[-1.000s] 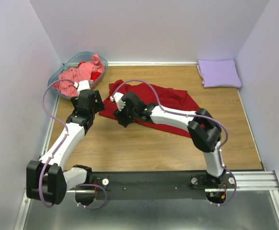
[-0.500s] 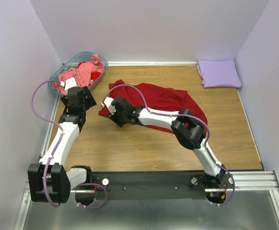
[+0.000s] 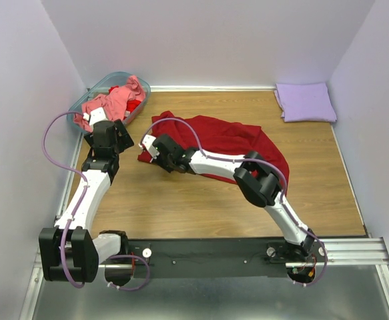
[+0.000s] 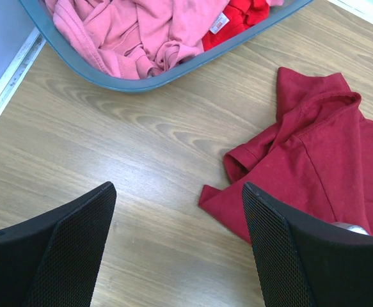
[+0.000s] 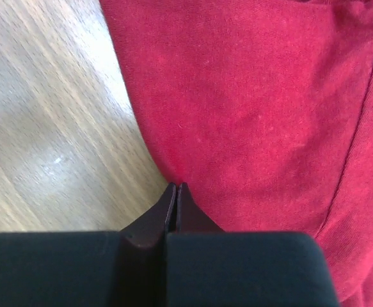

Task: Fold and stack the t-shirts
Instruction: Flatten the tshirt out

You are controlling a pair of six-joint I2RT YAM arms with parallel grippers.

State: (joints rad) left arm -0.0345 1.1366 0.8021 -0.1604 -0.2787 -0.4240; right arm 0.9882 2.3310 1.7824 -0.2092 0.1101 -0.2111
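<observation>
Pinching dark red t-shirt (image 5: 250,96): right claw (image 5: 176,192) | left claw (image 4: 178,192) open | basket (image 4: 141,82): salmon-pink t-shirt (image 4: 128,25)

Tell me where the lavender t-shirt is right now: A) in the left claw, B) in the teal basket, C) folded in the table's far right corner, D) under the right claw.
C: the lavender t-shirt lies folded flat on the table, in its far right corner.
</observation>
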